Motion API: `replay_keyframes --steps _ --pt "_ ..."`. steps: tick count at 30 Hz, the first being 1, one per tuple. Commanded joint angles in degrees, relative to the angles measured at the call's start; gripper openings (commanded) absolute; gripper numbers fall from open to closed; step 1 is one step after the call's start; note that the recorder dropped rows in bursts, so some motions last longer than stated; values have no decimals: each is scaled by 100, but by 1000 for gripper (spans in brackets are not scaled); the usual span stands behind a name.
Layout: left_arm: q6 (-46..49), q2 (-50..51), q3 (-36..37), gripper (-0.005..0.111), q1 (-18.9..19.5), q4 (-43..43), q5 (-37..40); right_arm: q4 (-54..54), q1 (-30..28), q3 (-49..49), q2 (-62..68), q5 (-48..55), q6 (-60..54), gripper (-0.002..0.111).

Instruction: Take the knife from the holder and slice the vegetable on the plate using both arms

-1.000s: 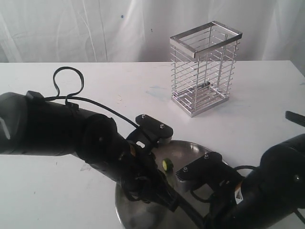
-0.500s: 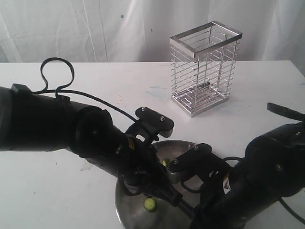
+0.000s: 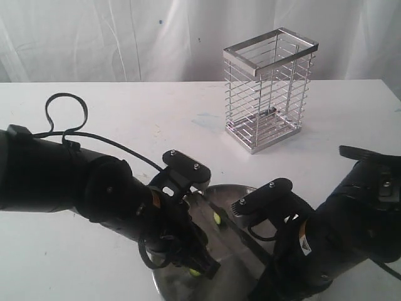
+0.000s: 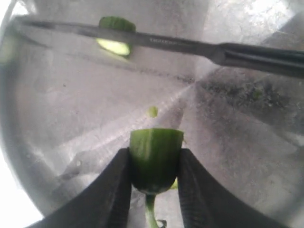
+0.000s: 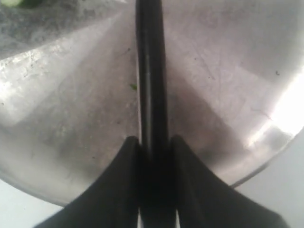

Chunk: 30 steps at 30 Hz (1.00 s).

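Vegetable (image 4: 156, 159): a cut green stub with its stem, clamped between the jaws of my left gripper (image 4: 154, 154), which are partly closed on it. It sits low over the plate (image 4: 71, 118), toward the plate's left edge. A round cut slice (image 4: 114, 40) lies further in, and the knife (image 4: 180, 45) blade crosses over it. My right gripper (image 5: 154, 142) is closed on the knife's black handle. The holder (image 3: 269, 88) stands upright toward the far edge of the table (image 3: 125, 113), well apart from the plate.
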Motion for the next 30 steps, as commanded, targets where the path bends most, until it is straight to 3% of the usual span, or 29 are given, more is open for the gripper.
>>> replay_keyframes --steps 1,4,9,18,26,30 --pt "-28 -49 56 34 5 -39 -196 -110 -70 -37 -20 -198 256 0" --pt "-28 -13 56 37 5 -39 -426 -110 -70 -15 5 -292 452 0" --pt "-163 205 56 55 5 -42 -525 -98 -174 326 92 -734 1017 0" --pt "-305 281 56 56 5 -52 -657 80 -242 506 92 -1048 1186 1" --pt "-377 -4 44 57 5 -52 -463 128 -242 506 92 -1142 1176 31" --pt "-354 -405 44 57 5 -52 -277 128 -242 506 92 -1308 1340 37"
